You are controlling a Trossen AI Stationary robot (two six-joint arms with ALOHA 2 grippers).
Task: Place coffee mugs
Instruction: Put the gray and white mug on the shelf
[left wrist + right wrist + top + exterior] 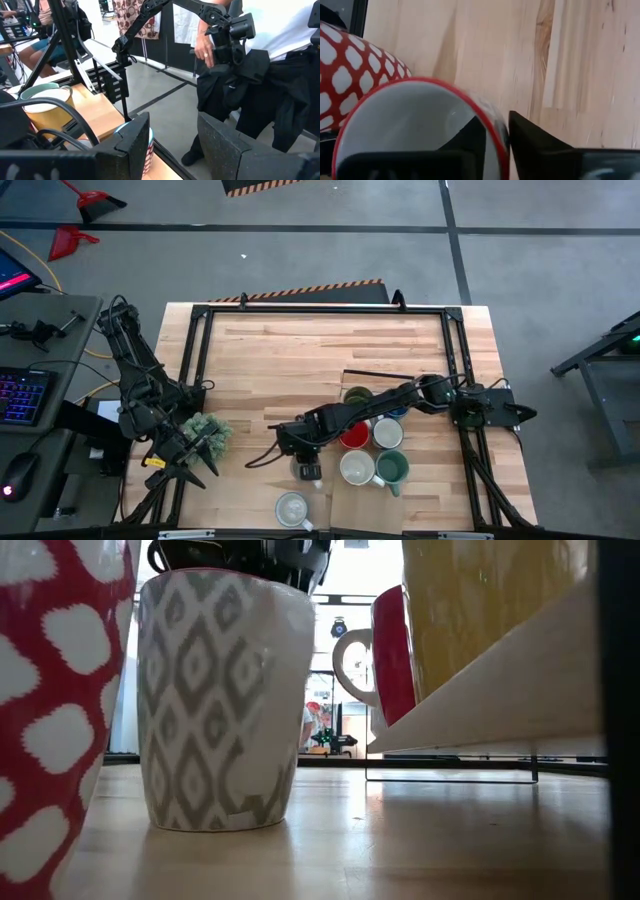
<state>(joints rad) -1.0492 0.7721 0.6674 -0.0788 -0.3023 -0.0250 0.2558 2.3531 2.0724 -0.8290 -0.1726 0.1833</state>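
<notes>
R gripper (495,142) straddles patterned mug (415,120) rim, one finger inside.

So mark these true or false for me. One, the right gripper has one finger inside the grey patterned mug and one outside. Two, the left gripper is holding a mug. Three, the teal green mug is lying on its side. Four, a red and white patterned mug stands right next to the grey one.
1. True. The right gripper is closed over the rim of the grey patterned mug, with one finger inside and one outside.
2. False. The left gripper is open and empty, beside the plant near the left edge of the table.
3. False. The teal green mug stands upright, mouth up.
4. True. The red and white patterned mug stands right beside it.
</notes>
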